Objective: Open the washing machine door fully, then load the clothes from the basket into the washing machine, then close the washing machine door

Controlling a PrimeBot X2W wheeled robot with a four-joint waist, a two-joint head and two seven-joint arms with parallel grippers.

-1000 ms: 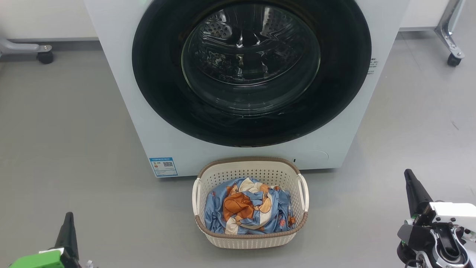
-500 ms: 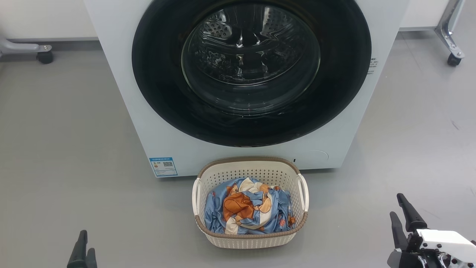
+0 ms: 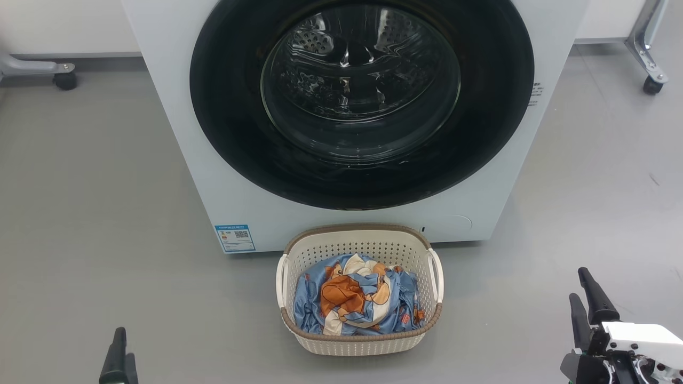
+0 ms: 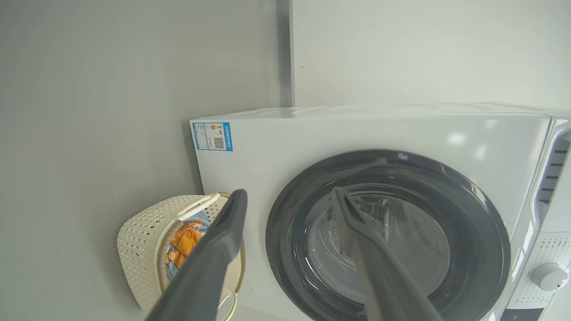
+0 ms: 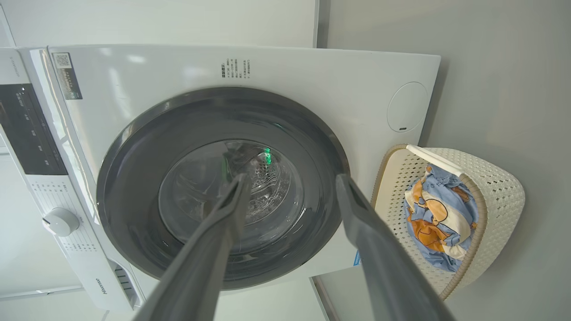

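Hovering low, both pincers are empty with fingers apart: left pincer (image 3: 122, 361) at lower left of the head view, right pincer (image 3: 579, 288) at lower right, a bit further forward. Both wrist views look straight at the washing machine door (image 3: 363, 101), which sits shut, flush on the washing machine (image 3: 267, 218). Door lies ahead and above, centred between the arms. Right looks marginally nearer, my read. Can't tell which side carries the hinge or catch, so that doesn't pick the arm. Basket (image 3: 357, 248) stands on the floor (image 3: 80, 213) just in front of the machine, between the pincers, clothes (image 3: 355, 298) heaped inside. Step one, opening, not yet begun.
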